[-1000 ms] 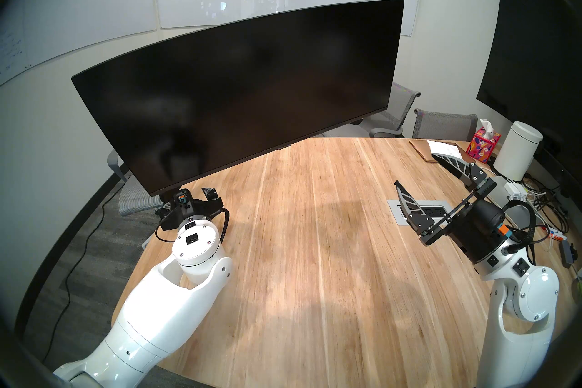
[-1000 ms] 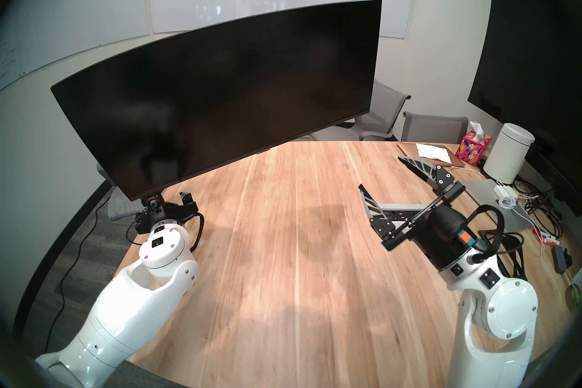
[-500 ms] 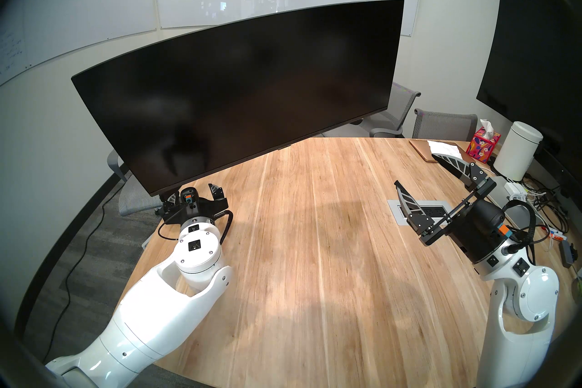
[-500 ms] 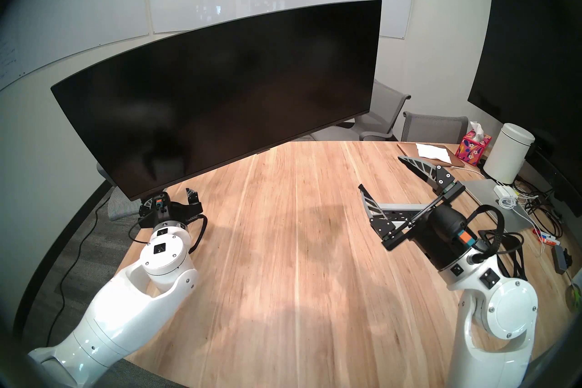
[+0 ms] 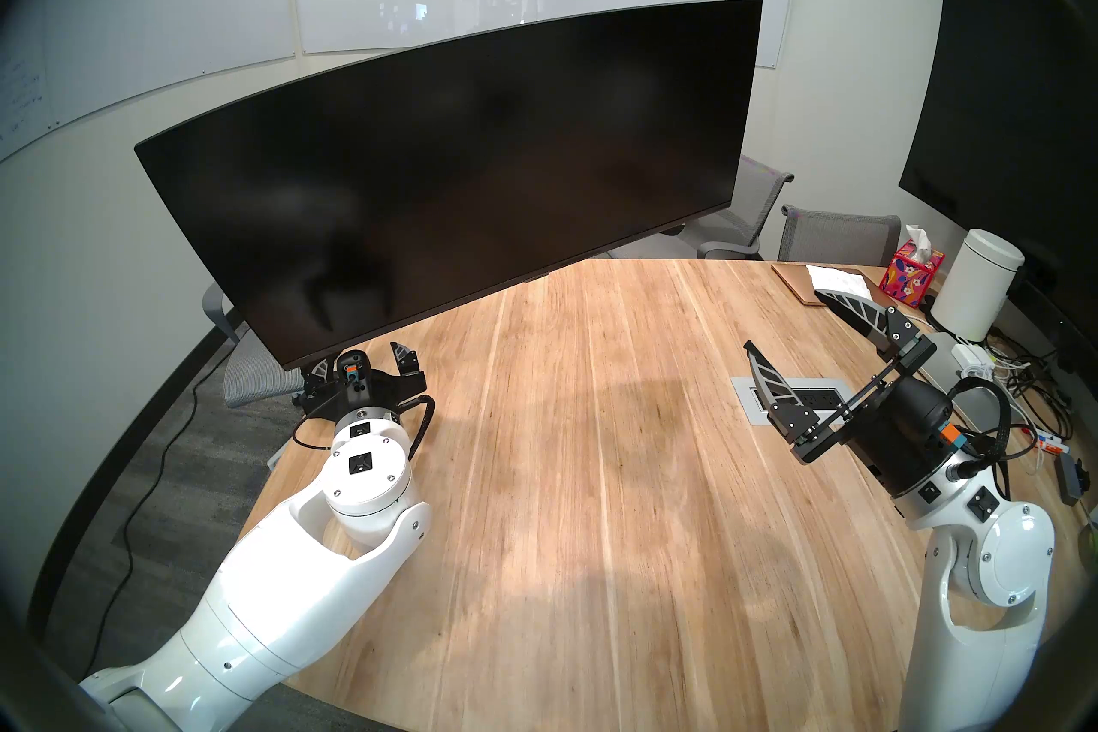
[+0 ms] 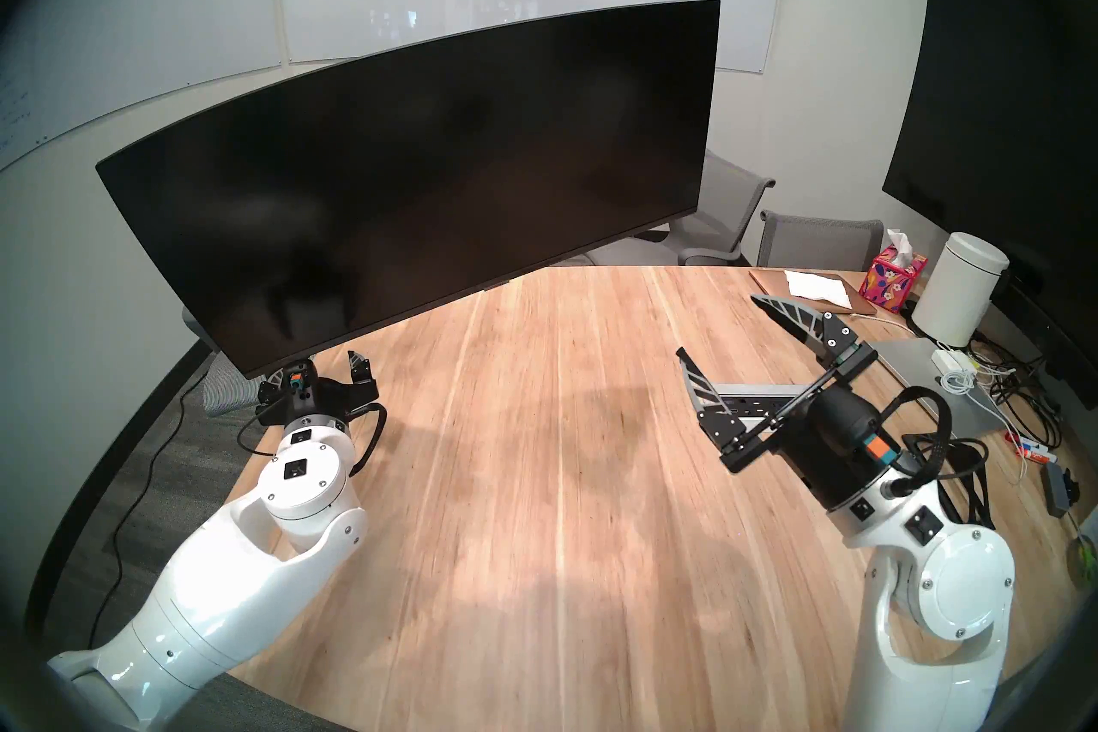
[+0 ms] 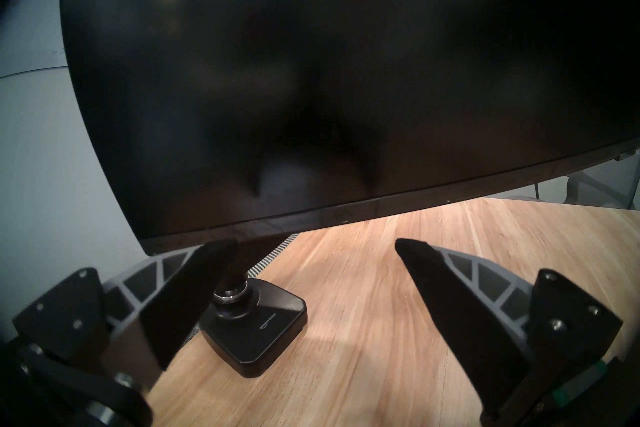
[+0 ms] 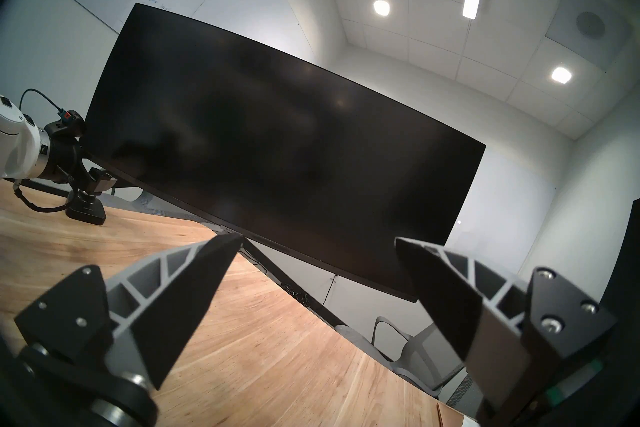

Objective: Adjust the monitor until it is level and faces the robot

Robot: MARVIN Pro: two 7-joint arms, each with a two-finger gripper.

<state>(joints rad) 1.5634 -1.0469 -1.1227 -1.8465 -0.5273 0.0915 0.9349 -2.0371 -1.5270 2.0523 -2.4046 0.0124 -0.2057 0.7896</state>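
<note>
Two glossy white arms are showing rounded shells dotted with small silver screws and square black ports; past each silver collar ring a black wrist is carrying an orange-and-teal plug and a looping black cable; the left gripper [image 5: 363,360] and right gripper [image 5: 785,321] are wearing black screw-studded mounting plates behind grey ribbed, truss-like fingers [image 7: 460,268] with black inner faces.

Monitor [image 5: 451,166] screen is glossy black, picking up faint reflections; its clamp base [image 7: 256,322] looks like matt black plastic with a shiny metal collar. Table [image 5: 594,475] is smooth light wood with a visible grain (slight sheen). Robot arm [image 5: 285,588] shells are glossy white plastic.
</note>
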